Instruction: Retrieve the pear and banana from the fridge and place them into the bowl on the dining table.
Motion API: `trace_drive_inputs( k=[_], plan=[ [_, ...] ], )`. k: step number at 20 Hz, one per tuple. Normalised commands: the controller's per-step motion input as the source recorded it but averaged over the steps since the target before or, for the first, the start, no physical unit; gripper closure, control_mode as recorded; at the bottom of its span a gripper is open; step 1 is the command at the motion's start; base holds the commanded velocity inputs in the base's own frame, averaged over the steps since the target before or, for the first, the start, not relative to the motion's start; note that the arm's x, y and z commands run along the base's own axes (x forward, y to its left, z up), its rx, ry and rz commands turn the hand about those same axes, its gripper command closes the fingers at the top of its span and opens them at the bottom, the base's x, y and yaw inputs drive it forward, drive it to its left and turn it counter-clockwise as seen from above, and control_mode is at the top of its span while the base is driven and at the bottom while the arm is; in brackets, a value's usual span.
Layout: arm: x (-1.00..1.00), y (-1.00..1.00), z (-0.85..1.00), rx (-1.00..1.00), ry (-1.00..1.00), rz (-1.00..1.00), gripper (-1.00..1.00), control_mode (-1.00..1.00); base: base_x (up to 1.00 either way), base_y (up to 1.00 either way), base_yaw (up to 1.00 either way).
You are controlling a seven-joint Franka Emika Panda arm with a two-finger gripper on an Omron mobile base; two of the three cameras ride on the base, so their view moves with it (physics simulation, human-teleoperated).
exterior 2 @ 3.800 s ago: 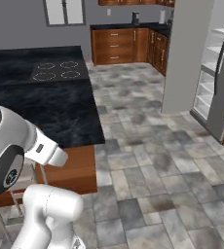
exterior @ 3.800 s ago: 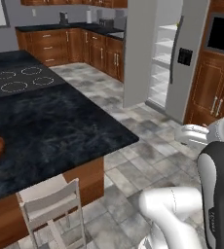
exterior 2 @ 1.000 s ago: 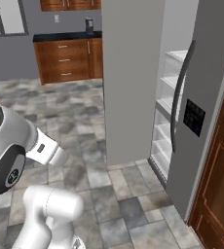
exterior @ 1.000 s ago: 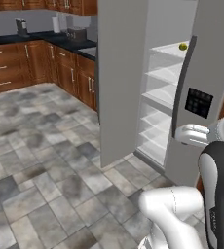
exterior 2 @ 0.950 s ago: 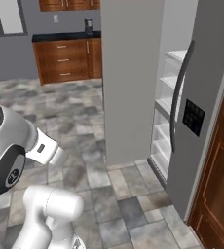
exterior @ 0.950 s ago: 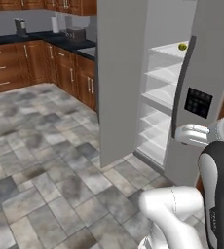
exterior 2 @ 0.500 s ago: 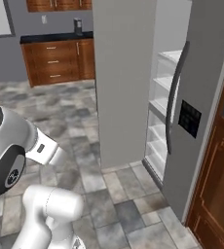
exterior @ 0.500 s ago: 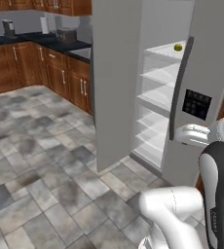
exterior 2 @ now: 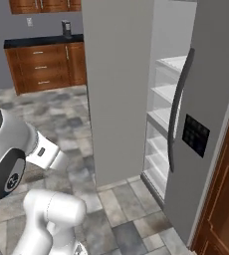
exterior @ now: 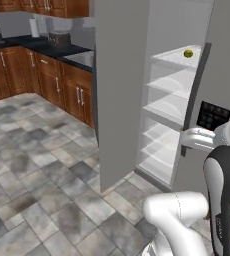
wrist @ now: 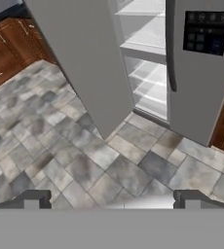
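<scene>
The fridge (exterior: 122,90) stands ahead with its left door swung open, showing white glass shelves. On an upper shelf sits the pear (exterior: 188,53), small and yellow-green. In the right base view the fridge (exterior 2: 119,89) shows its shelves edge-on behind the right door's dark handle. The banana, the bowl and the dining table are out of view. My gripper (wrist: 112,202) is open and holds nothing; its fingertips (wrist: 33,199) stand wide apart above the tiled floor. It points down at the foot of the fridge (wrist: 148,39), well short of the shelves.
The fridge's right door carries a dark dispenser panel (exterior: 213,115) and a long handle (exterior 2: 177,109). Brown wooden cupboards (exterior: 62,85) with a dark counter line the left wall. Another wooden cupboard (exterior 2: 226,199) stands right of the fridge. Grey floor tiles (wrist: 84,160) lie between me and the fridge.
The whole picture has shifted: the base has turned away from the dark island and driven toward the fridge, which now looms larger. The gripper has stayed open.
</scene>
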Motion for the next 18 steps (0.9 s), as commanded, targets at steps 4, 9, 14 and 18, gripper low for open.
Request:
trace_drive_inputs(
  k=[4,9,14,18],
  plan=[
    [0.0,0.0,0.0,0.0,0.0,0.0,-1.0,1.0,0.72,0.0,-0.13],
    [0.0,0.0,0.0,0.0,0.0,0.0,-1.0,1.0,0.66,-0.01,-0.13],
    [0.0,0.0,0.0,0.0,0.0,0.0,-1.0,1.0,0.57,-0.04,-0.13],
    [0.0,0.0,0.0,0.0,0.0,0.0,-1.0,1.0,0.55,-0.03,-0.13]
  ],
)
